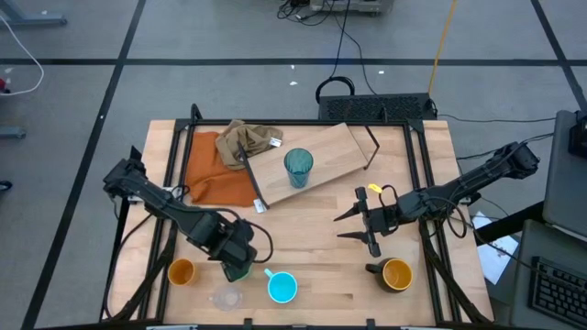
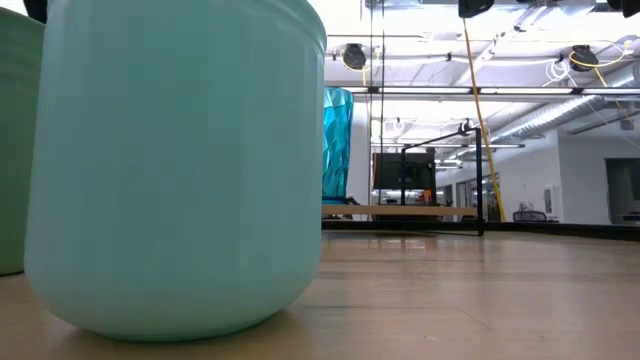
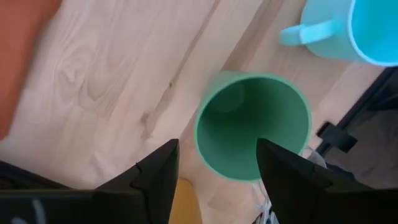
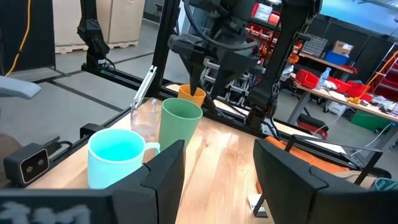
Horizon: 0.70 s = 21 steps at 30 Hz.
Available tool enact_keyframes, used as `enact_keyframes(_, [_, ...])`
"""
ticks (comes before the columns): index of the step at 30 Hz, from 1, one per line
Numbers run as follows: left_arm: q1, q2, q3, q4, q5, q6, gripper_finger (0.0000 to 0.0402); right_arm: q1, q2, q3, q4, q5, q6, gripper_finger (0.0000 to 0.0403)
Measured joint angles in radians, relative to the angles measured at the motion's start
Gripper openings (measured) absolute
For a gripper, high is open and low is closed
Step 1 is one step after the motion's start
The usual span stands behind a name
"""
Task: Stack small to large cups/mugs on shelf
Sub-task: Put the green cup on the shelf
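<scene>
Green cup [image 3: 252,127] stands below the left gripper's [image 3: 214,165] open fingers, light-blue mug [image 1: 282,287] just right, clear glass [image 1: 226,299] nearer; right gripper [image 1: 353,225] open, empty.

From my station I see two dark, matte black jointed arms. The left arm [image 1: 160,203] runs from the left edge toward lower centre of the overhead frame, with black cable looped beside its blocky wrist. The right arm [image 1: 468,183] comes in from the right edge, thin cables curling near its wrist. The left gripper [image 3: 214,180] and right gripper [image 4: 217,171] each show two broad, flat black fingers with angular edges.
</scene>
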Motion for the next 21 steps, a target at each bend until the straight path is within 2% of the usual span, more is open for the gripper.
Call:
enact_keyframes(6, [-0.016,0.0,-0.051,0.006,-0.01,-0.027,0.0214,0.0,0.0,0.0,0.0,0.0,0.0,0.0183])
enact_keyframes(12, [-0.022,-0.008,-0.158,0.084,0.068,-0.036,0.0214,0.0,0.0,0.0,0.001,0.0,0.001,0.0183])
enact_keyframes(21, [-0.021,-0.008,-0.166,0.153,0.045,-0.008,0.0214,0.0,0.0,0.0,0.01,0.0,0.001,0.0183])
